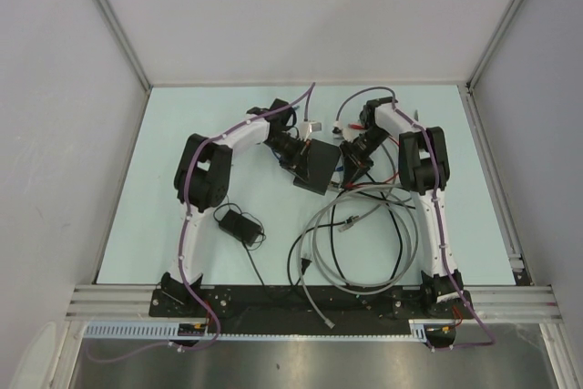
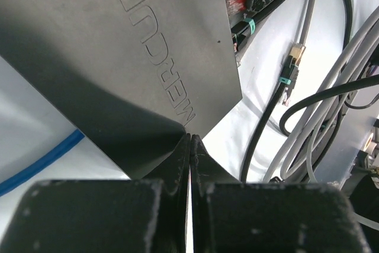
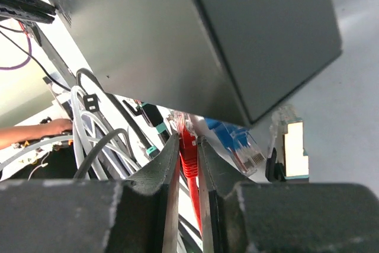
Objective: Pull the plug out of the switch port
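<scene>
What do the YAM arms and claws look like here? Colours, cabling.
The left arm and right arm: white shells, bulky black joints, a purple cable along each. The left claw and right claw: matte black tapered fingers, lightly scuffed.

**Clearance around the switch (image 1: 314, 163) on the table (image 1: 182, 107).**
Open tabletop is lying along the far edge and down the left side, where the power adapter (image 1: 235, 222) with its thin cord is sitting near the left arm. Right of the switch and nearer, loops of grey cable (image 2: 320, 137) and black cable (image 2: 260, 134) are crowding the surface. At the switch's port side the right gripper (image 3: 188, 139), clamped on the red plug (image 3: 188, 161), is filling the gap, with a blue plug (image 3: 237, 140) and a clear plug (image 3: 290, 146) lying just beside it. The left gripper (image 2: 189, 146), fingers together, is blocking the switch's opposite corner.
</scene>
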You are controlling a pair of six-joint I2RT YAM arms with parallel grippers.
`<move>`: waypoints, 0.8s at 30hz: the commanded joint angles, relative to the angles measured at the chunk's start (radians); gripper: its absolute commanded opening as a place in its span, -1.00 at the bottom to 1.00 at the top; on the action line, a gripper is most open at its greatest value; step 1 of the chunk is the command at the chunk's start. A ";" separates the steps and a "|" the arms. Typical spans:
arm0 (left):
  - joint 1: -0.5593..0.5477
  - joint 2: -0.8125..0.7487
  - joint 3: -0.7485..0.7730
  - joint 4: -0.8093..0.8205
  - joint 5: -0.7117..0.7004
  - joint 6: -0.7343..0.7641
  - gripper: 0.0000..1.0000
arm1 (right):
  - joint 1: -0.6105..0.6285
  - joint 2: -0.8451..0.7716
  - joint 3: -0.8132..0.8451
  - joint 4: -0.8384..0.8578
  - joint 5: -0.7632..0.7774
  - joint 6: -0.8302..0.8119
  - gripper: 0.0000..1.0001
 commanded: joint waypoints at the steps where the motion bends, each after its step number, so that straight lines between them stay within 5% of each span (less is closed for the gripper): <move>1: -0.005 0.065 -0.056 0.006 -0.251 0.102 -1.00 | -0.012 0.008 0.007 -0.016 0.120 -0.068 -0.84; 6: -0.005 0.042 -0.051 -0.002 -0.243 0.128 -1.00 | -0.084 -0.073 0.081 -0.067 -0.028 -0.143 -0.81; 24: 0.001 -0.004 -0.004 -0.017 -0.113 0.084 -1.00 | -0.204 -0.214 0.171 0.127 0.130 -0.044 -0.71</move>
